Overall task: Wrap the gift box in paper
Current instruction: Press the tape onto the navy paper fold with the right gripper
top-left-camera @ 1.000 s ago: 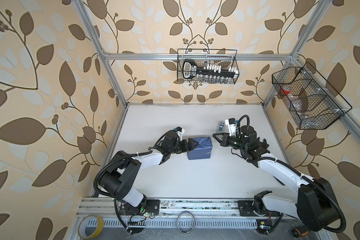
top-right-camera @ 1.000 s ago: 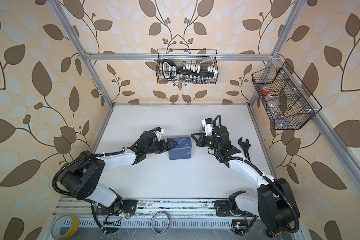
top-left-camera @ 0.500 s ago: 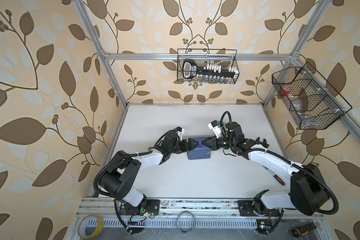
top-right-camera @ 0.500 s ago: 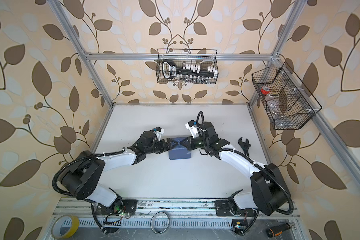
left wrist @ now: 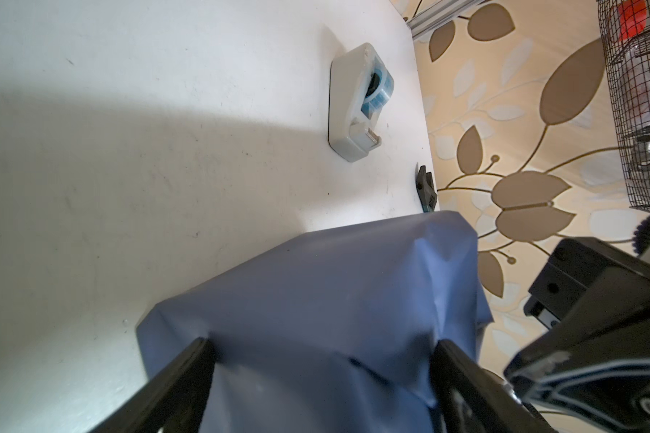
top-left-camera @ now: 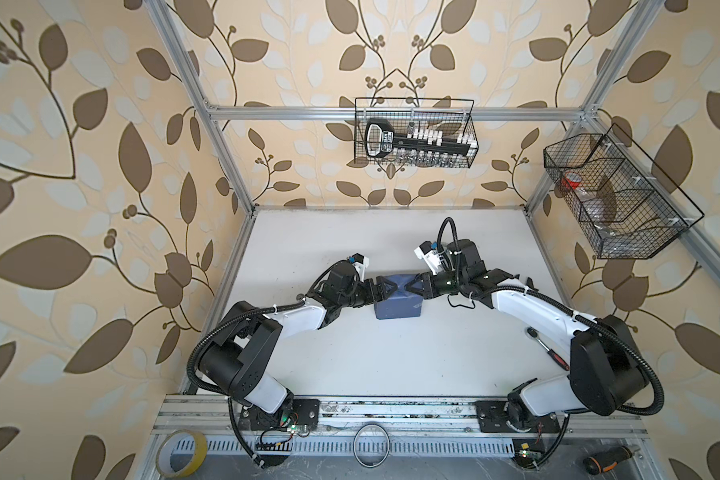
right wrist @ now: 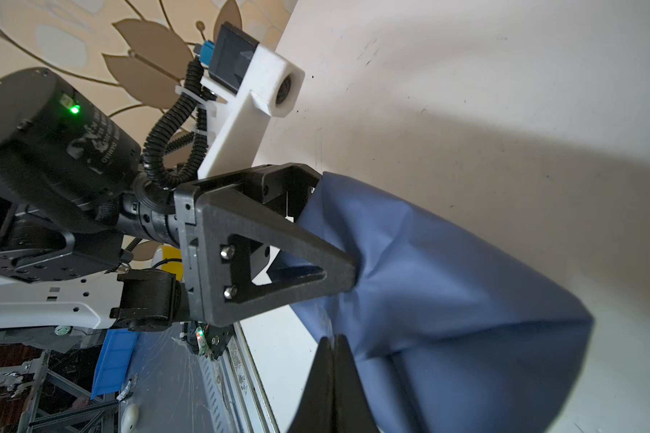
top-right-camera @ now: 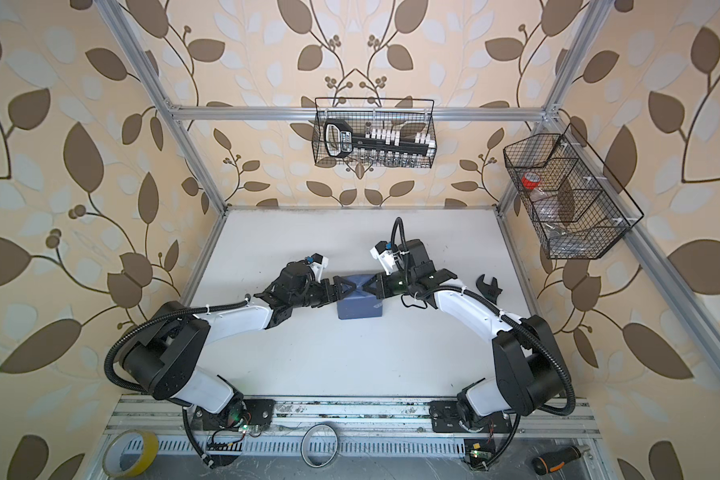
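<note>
- Centre of the white table: the gift box lies hidden entirely under the paper, a slate-blue parcel between the two arms in both top views
- The left gripper stands spread wide astride the parcel's left end, a finger on either side; whether the pads actually bear on it cannot be told
- The right gripper is closed to a single point, its tips laid against the paper at the opposite end; no fold is visibly caught between them
- The wrapping is matte, thin and soft, with creases and a puckered corner in the left wrist view and loose bulging in the right wrist view
- On this evidence the parcel is light, a stiff flat core under a skin that can slide, dent or tear; the firm faces and straight edges look the places to take it, not the loose end flaps
- A grey-white tape dispenser with a blue roll stands well apart on the table, and a dark wrench lies near its edge
</note>
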### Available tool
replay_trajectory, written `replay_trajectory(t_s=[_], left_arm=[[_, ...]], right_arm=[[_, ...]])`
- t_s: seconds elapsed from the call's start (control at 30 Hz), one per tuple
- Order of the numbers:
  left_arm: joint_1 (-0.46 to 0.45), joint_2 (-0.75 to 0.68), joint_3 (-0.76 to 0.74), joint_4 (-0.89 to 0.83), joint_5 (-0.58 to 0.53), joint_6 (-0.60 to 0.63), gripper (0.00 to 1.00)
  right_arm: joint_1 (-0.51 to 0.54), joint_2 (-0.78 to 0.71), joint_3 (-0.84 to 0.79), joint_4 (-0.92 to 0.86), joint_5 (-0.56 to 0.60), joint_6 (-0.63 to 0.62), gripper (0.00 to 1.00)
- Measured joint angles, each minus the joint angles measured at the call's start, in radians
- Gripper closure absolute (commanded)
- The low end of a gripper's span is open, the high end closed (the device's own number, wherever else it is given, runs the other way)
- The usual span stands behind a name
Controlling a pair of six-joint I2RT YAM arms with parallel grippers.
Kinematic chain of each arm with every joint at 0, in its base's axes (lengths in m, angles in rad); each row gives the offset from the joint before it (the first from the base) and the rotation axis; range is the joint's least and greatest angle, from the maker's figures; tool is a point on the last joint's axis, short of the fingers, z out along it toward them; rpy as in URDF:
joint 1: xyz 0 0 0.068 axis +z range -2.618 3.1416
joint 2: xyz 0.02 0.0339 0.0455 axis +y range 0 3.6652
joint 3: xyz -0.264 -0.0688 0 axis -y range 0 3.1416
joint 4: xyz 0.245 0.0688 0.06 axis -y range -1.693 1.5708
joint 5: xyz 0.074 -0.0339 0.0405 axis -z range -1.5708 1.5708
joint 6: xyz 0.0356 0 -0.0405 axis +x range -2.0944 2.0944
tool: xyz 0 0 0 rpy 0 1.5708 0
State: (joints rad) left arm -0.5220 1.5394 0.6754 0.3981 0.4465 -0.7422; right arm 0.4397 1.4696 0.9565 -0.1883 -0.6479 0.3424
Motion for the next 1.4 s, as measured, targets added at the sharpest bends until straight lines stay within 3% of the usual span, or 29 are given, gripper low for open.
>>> replay_trajectory(t_s=[0.83,1.17,1.4], left_arm=[[0.000,0.000,0.000,0.000,0.000,0.000,0.09],[0.000,0.000,0.000,-0.001,-0.001,0.000,0.09],[0.000,0.000,0.000,-0.001,-0.001,0.001,0.09]], right_arm=[[0.003,0.105,0.084,-0.072,0.020,-0.070,1.00],[0.058,0.099,0.117,-0.126,0.154,-0.195,1.00],[0.098,0.074,0.116,-0.135,0.263,-0.247,0.91]])
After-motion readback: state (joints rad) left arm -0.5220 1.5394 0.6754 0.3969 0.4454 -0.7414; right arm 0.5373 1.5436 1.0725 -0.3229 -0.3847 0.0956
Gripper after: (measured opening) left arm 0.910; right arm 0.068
